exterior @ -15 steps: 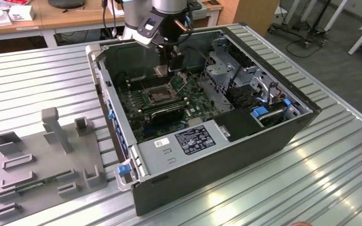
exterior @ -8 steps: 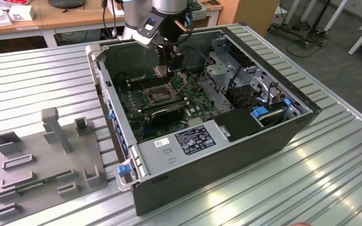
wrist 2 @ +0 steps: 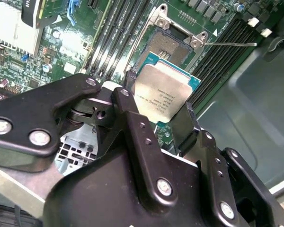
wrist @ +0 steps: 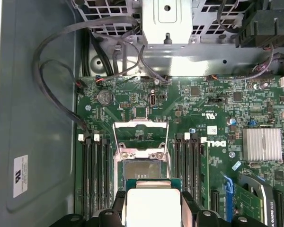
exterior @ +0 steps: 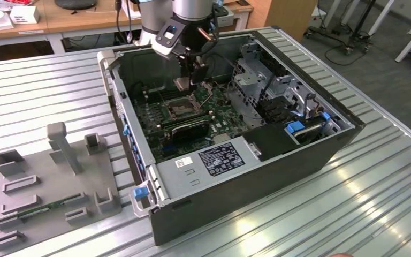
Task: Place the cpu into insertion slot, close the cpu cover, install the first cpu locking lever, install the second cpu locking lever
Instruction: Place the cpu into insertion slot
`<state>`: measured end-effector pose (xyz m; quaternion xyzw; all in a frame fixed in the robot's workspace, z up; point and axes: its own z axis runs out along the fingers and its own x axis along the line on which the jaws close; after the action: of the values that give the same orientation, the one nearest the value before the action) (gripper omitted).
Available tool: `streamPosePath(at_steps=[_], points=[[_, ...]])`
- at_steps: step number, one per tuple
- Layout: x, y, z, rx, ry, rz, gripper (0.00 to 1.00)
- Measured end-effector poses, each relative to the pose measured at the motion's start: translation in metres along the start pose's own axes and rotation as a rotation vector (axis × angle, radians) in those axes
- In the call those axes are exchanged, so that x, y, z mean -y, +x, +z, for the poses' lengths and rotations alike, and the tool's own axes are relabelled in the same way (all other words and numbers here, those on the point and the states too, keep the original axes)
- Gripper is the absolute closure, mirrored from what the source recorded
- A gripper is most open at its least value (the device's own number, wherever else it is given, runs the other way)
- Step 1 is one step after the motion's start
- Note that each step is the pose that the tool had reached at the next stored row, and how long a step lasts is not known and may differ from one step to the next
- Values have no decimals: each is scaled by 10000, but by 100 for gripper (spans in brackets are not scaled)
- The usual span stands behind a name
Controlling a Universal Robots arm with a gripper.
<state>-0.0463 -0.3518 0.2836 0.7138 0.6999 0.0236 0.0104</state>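
Chip in hand, short of the open socket

Hand (wrist 2: 160,105): fingers (wrist 2: 132,97) clamped on two opposite edges of the chip (wrist 2: 163,92), metal top facing the wrist cameras. It hangs inside the open computer case (exterior: 312,155), which lies on the slatted metal worktop (exterior: 41,91).

Chip: square, level or nearly so, its edges roughly parallel to the socket frame in the first wrist view. Not yet seated.

Socket (wrist: 141,168): dark square in a silver frame on the green board (wrist: 213,94), bare and uncovered. It lies below the chip and offset toward the cover side, so the chip overlaps only its near edge.

Cover (wrist: 141,135): silver window frame, tipped up at the far side of the socket, open.

Lever (wrist 2: 227,44): thin wire arm, swung out clear of the frame.

Not made out: the gap between chip and socket, the chip's underside, the near edge of the socket, the corner markings.
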Motion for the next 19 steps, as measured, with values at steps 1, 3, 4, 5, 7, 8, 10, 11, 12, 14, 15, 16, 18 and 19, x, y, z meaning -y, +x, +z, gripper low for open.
streamPosePath(at_steps=[1,3,4,5,7,8,10,11,12,14,15,16,18,19], points=[[2,1,14,-1,0,0,46],[5,2,40,-2,-1,0,46],[6,2,49,-1,-1,-1,46],[6,2,51,0,0,-1,46],[7,1,57,0,0,0,46],[7,2,57,-1,0,0,46],[7,1,57,-1,0,0,46],[7,1,57,0,0,-1,46],[7,2,57,-1,0,0,46],[7,1,58,-1,0,0,46],[7,2,61,-3,-2,0,46],[7,2,67,-6,-3,0,46],[8,1,81,-1,-1,0,46],[9,1,93,-2,-1,0,46]])
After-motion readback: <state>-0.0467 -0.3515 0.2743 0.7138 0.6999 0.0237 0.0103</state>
